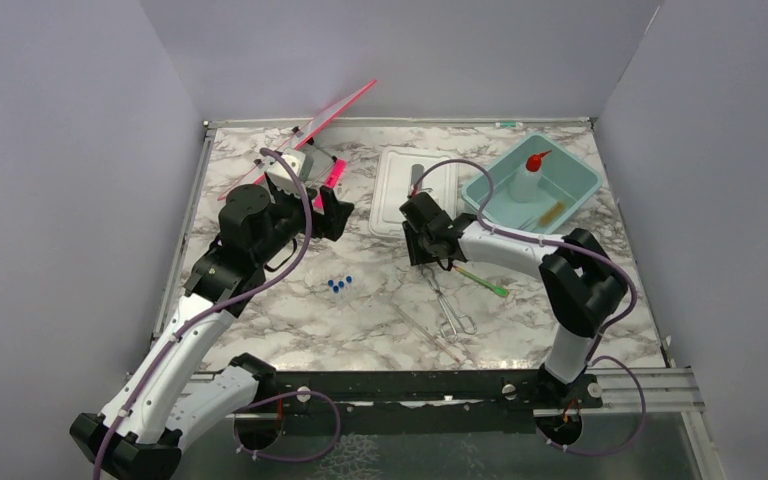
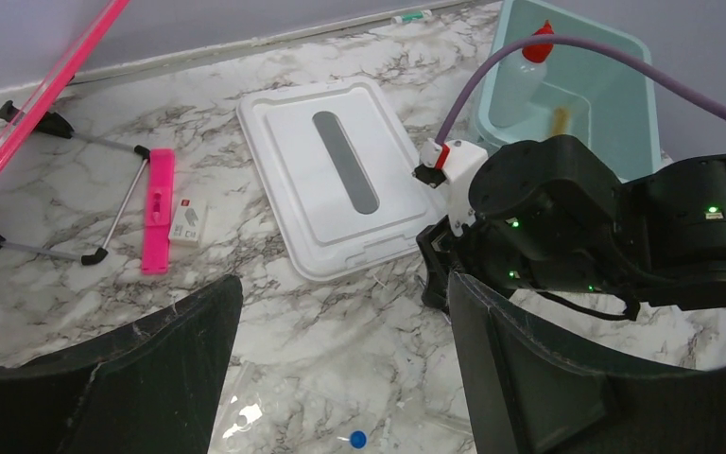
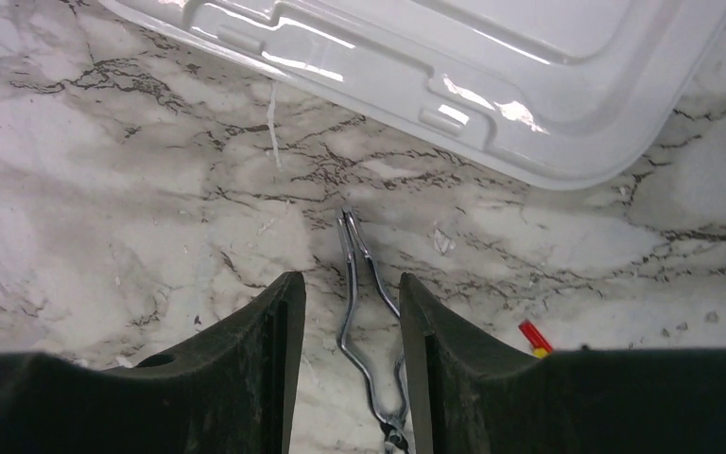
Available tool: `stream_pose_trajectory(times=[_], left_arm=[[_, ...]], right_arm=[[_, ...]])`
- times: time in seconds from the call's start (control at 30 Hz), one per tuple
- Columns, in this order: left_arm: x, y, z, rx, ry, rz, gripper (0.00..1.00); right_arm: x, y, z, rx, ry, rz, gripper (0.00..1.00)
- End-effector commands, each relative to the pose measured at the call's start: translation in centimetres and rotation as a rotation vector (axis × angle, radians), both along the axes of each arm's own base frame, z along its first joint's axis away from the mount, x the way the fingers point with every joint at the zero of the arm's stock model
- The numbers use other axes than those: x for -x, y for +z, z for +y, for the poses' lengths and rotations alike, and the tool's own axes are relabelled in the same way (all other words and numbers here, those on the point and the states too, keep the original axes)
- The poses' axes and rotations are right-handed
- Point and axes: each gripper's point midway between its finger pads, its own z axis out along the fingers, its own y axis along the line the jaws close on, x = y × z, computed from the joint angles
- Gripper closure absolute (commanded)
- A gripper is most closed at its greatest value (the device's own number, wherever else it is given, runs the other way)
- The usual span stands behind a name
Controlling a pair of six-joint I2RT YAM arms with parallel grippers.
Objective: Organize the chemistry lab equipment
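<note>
One wire clamp (image 3: 367,322) is laid flat on the counter (image 3: 104,189) and is straddled by the right tool (image 3: 345,284), whose narrowly parted fingers are not closed on it. A pickup is judged prepared, presumably toward the teal tub (image 1: 580,175), where the squeeze bottle (image 1: 530,178) is stood. The left tool (image 2: 340,284) is held wide apart, empty.

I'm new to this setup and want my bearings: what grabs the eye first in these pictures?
The bright pink panel leaning at far left stands out most, then the teal tub at far right with a red-nozzled white squeeze bottle upright inside. Nearer, the right pincer hangs open astride a wire clamp lying flat, just short of the white lid.
</note>
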Motion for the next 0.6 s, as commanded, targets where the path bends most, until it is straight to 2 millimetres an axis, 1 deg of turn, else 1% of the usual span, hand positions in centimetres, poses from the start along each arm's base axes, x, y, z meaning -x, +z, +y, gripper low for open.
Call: stream_pose_trajectory(times=[0.0, 0.1, 0.27, 0.43, 0.5, 0.57], left_arm=[[0.4, 2.6, 0.2, 0.016, -0.004, -0.064, 0.17], [0.4, 2.4, 0.1, 0.019, -0.005, -0.058, 0.17], [0.4, 2.6, -0.1, 0.028, -0.011, -0.055, 0.17], [0.4, 2.8, -0.2, 0.042, -0.015, -0.051, 0.17], [0.5, 2.7, -0.4, 0.046, -0.022, -0.044, 0.17], [0.5, 2.5, -0.6, 0.051, -0.029, -0.036, 0.18]], right_arm=[[-1.6, -0.2, 2.2, -0.043, 0.103, -0.073, 0.55], [-1.9, -1.0, 2.1, -0.018, 0.111, -0.070, 0.55], [-2.1, -2.5, 1.9, 0.036, 0.170, -0.064, 0.59], [-2.2, -3.2, 1.4, 0.080, 0.203, -0.073, 0.61], [-2.1, -3.5, 1.4, 0.085, 0.232, -0.075, 0.64], [-2.0, -3.6, 1.2, 0.092, 0.228, -0.072, 0.70]])
